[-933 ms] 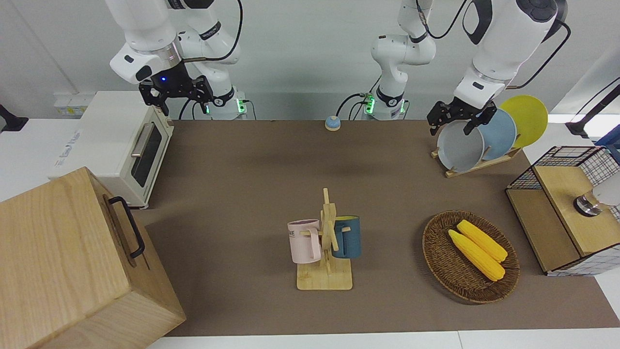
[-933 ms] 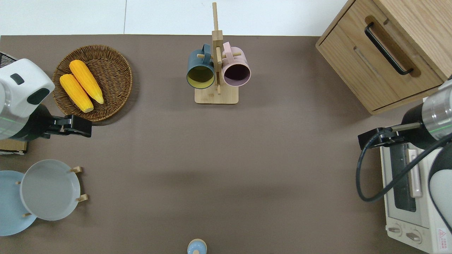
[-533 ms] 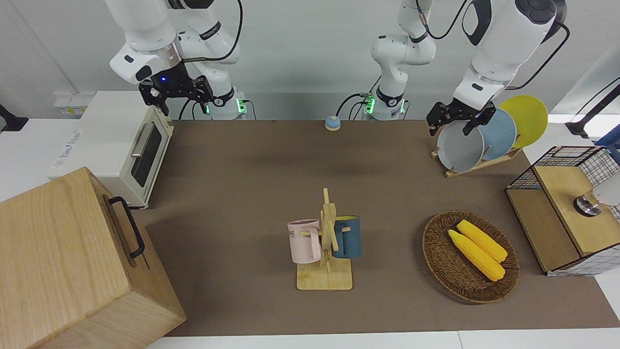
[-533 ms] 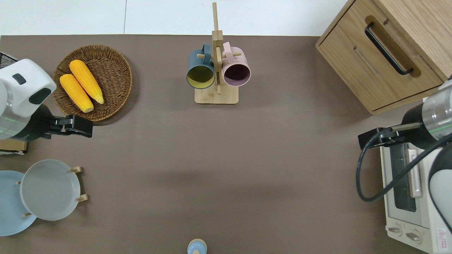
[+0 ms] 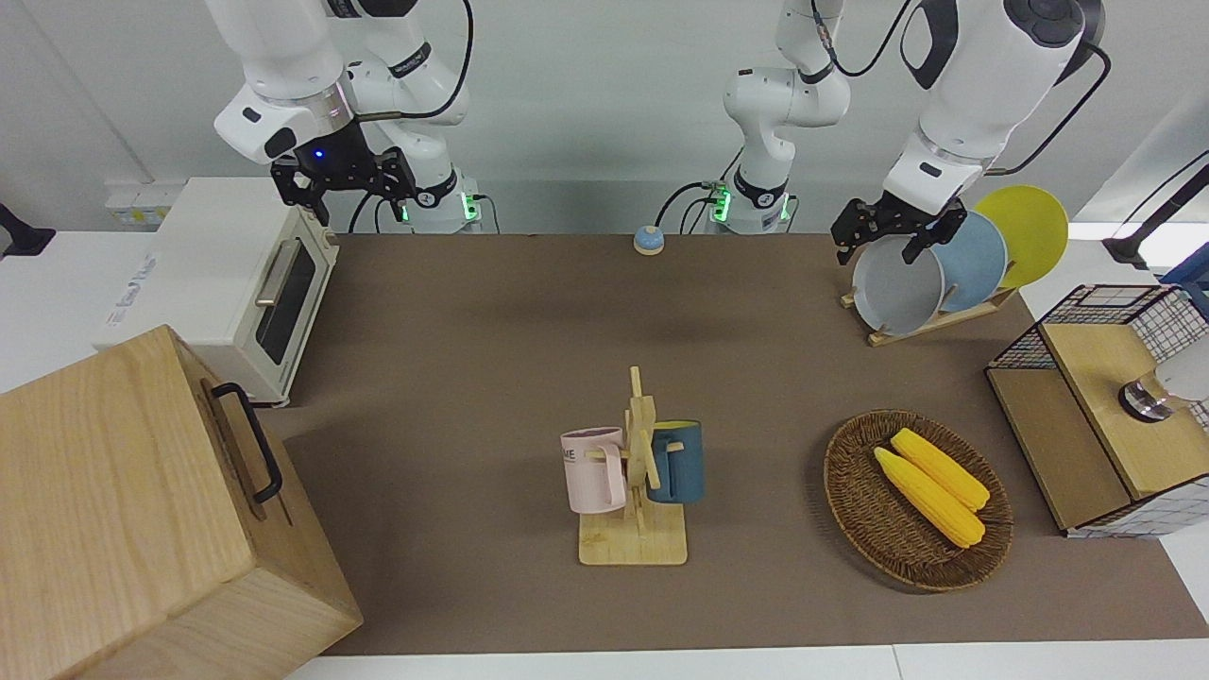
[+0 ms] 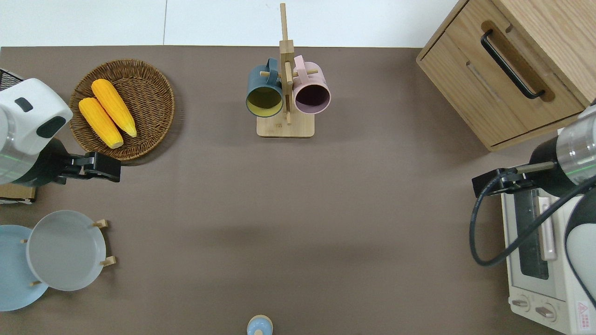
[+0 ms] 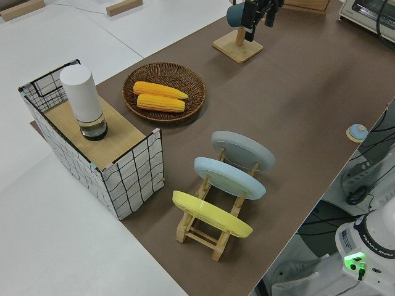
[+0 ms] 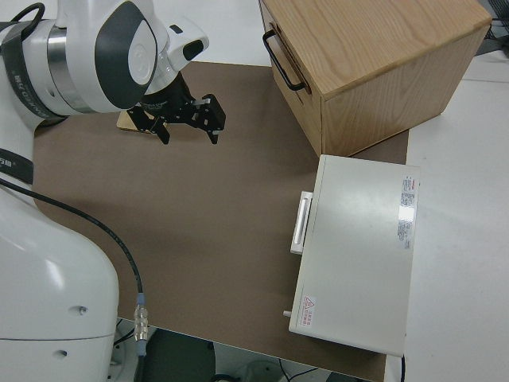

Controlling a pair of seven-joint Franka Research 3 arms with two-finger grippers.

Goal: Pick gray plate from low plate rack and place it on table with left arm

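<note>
With its fingers spread and empty, the left gripper (image 5: 889, 230) hangs above the gray plate (image 5: 897, 284), which leans upright in the low plate rack (image 5: 930, 323), its rim exposed for gripping.

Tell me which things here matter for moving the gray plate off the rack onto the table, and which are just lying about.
Job: gray plate, low rack, table, left gripper.

Lying about: blue plate, yellow plate, corn basket, mug stand, toaster oven, wooden cabinet, wire crate, parked right gripper.
</note>
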